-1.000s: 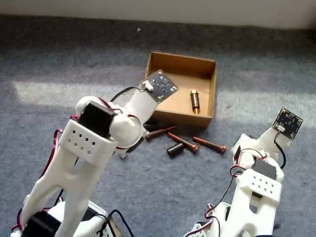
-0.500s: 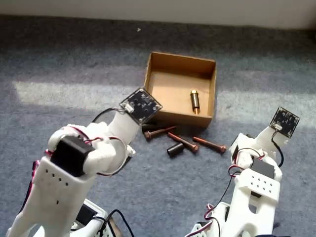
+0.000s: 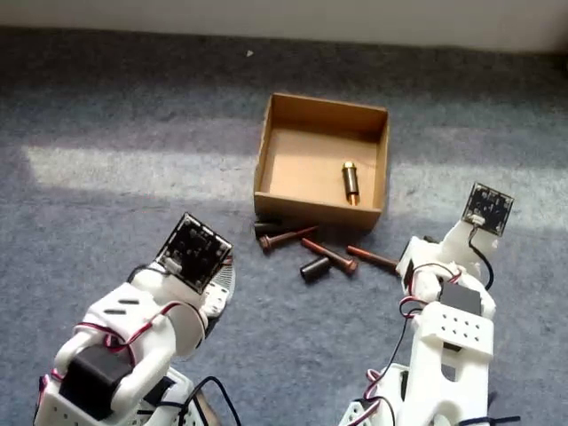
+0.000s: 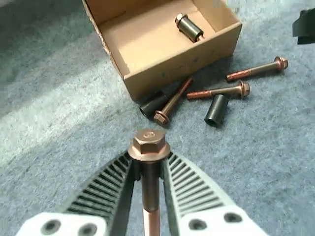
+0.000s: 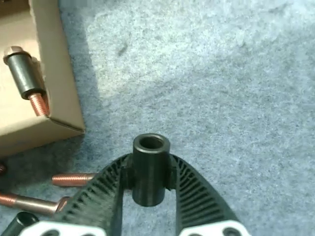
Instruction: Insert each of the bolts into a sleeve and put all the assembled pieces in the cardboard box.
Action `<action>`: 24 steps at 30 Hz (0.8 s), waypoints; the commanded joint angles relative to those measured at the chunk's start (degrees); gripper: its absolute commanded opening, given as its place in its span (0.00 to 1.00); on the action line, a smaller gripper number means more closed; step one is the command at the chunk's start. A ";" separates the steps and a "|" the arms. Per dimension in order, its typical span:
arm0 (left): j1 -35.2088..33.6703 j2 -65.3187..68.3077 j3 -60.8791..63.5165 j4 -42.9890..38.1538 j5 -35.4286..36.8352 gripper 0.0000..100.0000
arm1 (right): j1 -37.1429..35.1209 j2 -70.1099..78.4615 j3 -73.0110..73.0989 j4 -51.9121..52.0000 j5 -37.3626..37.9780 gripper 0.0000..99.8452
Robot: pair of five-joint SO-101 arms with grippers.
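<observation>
Change: left pincer (image 4: 149, 158) withdrew from cardboard box (image 3: 319, 211).
Held: left clamps bolt (image 4: 149, 145); right pincer (image 5: 150, 164) clamps sleeve (image 5: 151, 169).
Count: four bolts, three sleeves, one assembled piece (image 3: 351, 180).

Open box (image 3: 315, 211) holds one sleeved bolt (image 3: 351, 181). Before its front wall lie three copper bolts (image 3: 330, 256) and two black sleeves (image 3: 315, 269). Left gripper (image 4: 149, 158) pinches a bolt (image 4: 148, 147), right gripper (image 5: 150, 167) a sleeve (image 5: 150, 177).
</observation>
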 commanded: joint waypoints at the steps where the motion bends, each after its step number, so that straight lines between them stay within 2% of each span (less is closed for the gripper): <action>1: 0.75 -11.74 5.14 -6.33 -4.31 0.01 | -2.33 -1.63 -0.48 -0.92 0.70 0.01; 7: 0.75 -21.23 11.65 -14.59 -4.13 0.01 | -9.19 -1.63 -0.75 -0.92 4.75 0.01; 15: 0.66 -21.49 16.40 -29.89 -4.04 0.01 | -21.41 -1.63 -0.92 -0.92 5.45 0.01; 19: 0.66 -21.49 16.40 -34.90 -3.69 0.01 | -28.44 -1.63 -3.21 -1.27 5.54 0.01; 24: -1.98 -21.41 16.13 -38.59 6.15 0.01 | -35.56 -1.63 -6.73 -2.42 5.63 0.01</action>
